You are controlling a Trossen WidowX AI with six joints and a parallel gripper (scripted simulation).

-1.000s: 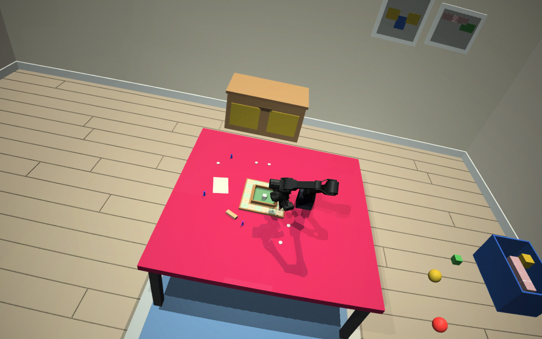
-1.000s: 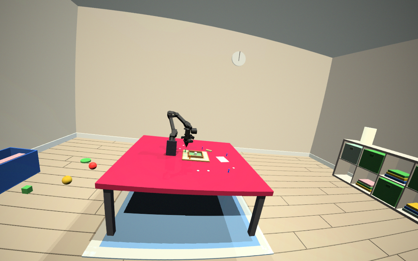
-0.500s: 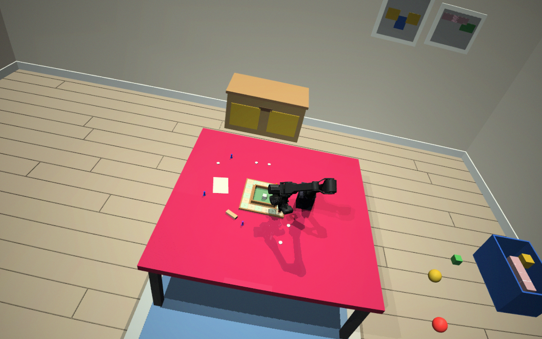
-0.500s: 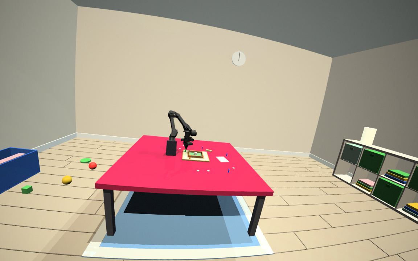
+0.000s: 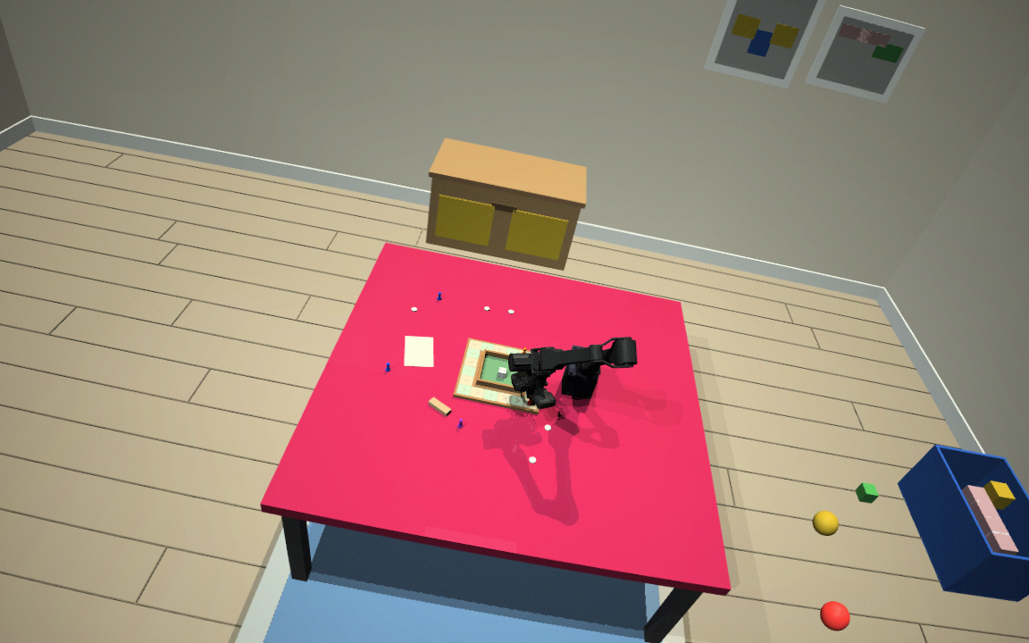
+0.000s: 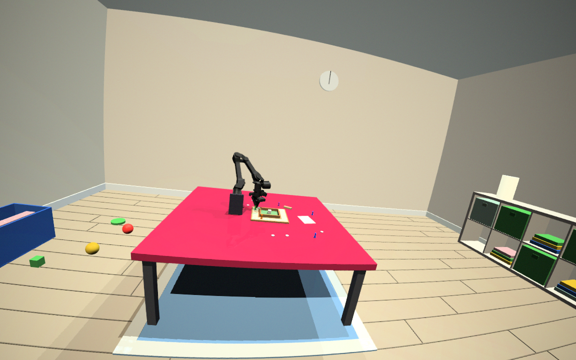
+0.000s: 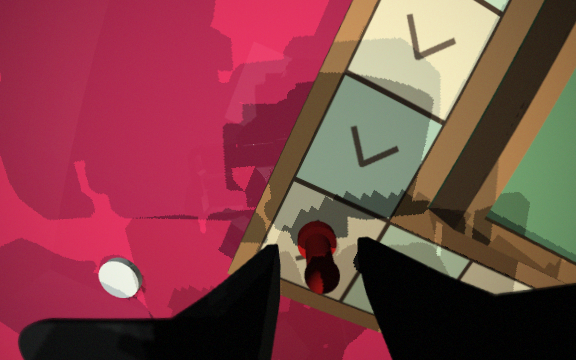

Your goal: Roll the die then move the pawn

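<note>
The red pawn (image 7: 317, 240) stands on the corner square of the board (image 5: 463, 385) (image 6: 283, 219) (image 7: 368, 97). My gripper (image 7: 318, 251) (image 6: 258, 206) is open around it, with a gap between the pawn and each fingertip. The die (image 5: 501, 371) (image 6: 269, 210) lies in the green-floored tray (image 5: 481, 371) (image 7: 486, 75); its pips are too small to read, and it is out of the wrist view. A green pawn (image 6: 255, 207) shows close by the fingers; in the wrist view it is hidden.
An orange pawn (image 6: 261, 216) stands on the board. Blue pawns (image 5: 439, 296) (image 5: 388, 367), a purple pawn (image 5: 460, 423), a wooden block (image 5: 439, 405), a pale paper square (image 5: 418, 352) and several white discs (image 5: 532, 459) (image 7: 119, 278) lie around the board on the red table (image 5: 358, 447).
</note>
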